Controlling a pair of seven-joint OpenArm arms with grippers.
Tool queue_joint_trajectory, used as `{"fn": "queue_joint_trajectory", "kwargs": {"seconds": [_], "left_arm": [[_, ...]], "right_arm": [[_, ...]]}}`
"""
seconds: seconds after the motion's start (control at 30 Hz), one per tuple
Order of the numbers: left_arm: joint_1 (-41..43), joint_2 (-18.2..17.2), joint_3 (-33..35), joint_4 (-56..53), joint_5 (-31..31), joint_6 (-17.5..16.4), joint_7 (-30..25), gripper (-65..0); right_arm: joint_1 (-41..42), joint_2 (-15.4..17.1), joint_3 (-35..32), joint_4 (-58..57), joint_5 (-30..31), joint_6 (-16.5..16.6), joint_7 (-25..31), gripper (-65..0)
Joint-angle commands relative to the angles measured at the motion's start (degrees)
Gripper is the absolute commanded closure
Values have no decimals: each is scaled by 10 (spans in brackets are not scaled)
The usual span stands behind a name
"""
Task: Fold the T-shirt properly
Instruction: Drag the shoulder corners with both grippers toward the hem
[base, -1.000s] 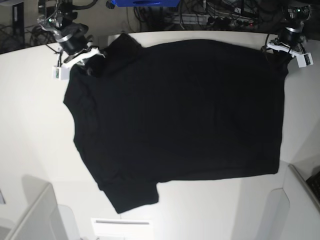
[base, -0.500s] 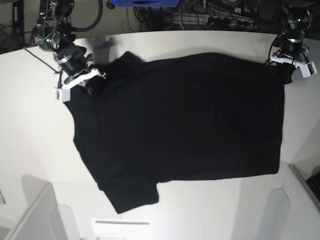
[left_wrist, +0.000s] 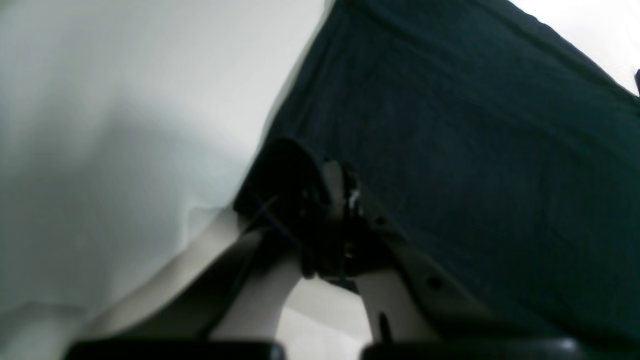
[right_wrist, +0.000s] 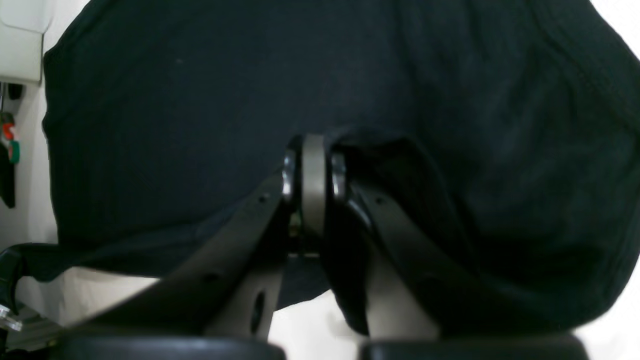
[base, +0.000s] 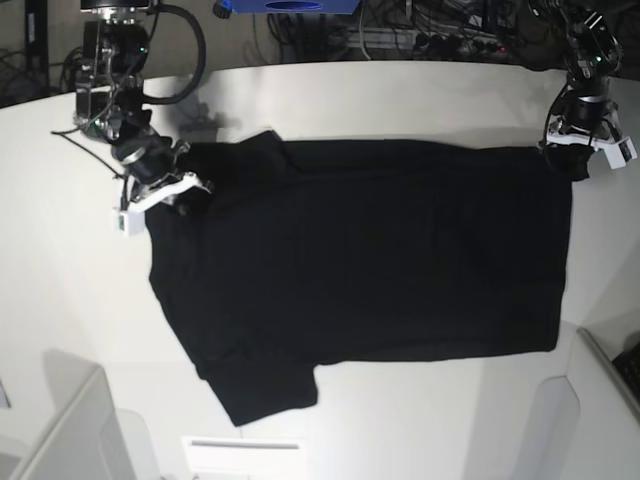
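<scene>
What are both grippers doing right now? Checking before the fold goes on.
Left gripper: closed, gripping the T-shirt at its edge.
Right gripper: closed, pinching a fold of the T-shirt.

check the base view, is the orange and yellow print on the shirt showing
No: in the base view the T-shirt spread on the table shows only plain black cloth, with no print visible on the side facing up.

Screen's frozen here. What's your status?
Both jaws shut on T-shirt: left gripper at hem corner, right gripper near shoulder. Shirt spread on table. Nothing blocking.
</scene>
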Motion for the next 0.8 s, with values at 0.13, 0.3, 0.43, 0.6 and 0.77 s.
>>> {"fn": "queue_joint_trajectory", "kwargs": {"seconds": [0.13, 0.3, 0.43, 0.6, 0.77], "left_arm": [[-12, -8, -3, -5, -7, -1, -13, 0], [-29, -9, -3, -18, -6, -1, -13, 0], [-42, -9, -3, -31, -6, 25, -13, 0], [-56, -24, 21, -32, 9, 36, -13, 0], [-77, -31, 50, -32, 57, 36, -13, 0]], "right_arm": [[35, 5, 2, -17, 7, 4, 10, 0], [64, 5, 1, -41, 7, 4, 10, 0], [82, 5, 1, -65, 7, 4, 10, 0], [108, 6, 1, -92, 7, 4, 2, 0], [132, 6, 1, -112, 7, 4, -11, 0]]}}
